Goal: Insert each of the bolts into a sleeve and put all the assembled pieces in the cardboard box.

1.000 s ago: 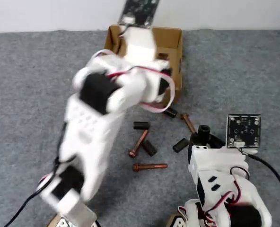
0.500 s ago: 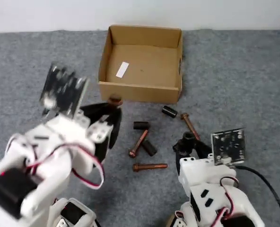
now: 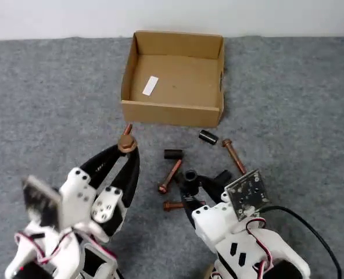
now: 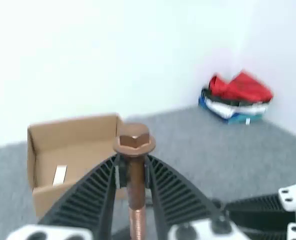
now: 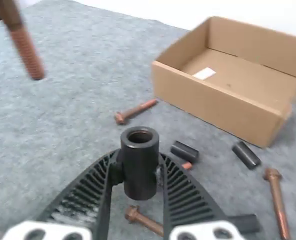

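My left gripper [image 3: 127,149] is shut on a copper bolt [image 3: 126,141], [image 4: 134,165] held head up, just in front of the cardboard box's [image 3: 172,113] near left corner. My right gripper [image 3: 190,181] is shut on a black sleeve [image 3: 189,175], [image 5: 139,161] held upright with its bore open upward, above the loose parts. In the right wrist view the held bolt's threaded end [image 5: 20,40] hangs off to one side of the sleeve, apart from it. The box [image 5: 213,107], [image 4: 73,131] holds only a white label.
On the grey carpet before the box lie loose bolts [image 3: 171,176], [image 3: 233,154], [image 3: 173,205] and black sleeves [image 3: 208,137], [image 3: 172,154], [image 3: 221,176]. Open carpet lies to the left and right of the box.
My left arm has pulled back from over the box toward the front, carrying the bolt. My right gripper has swung left with the sleeve, over the loose parts.
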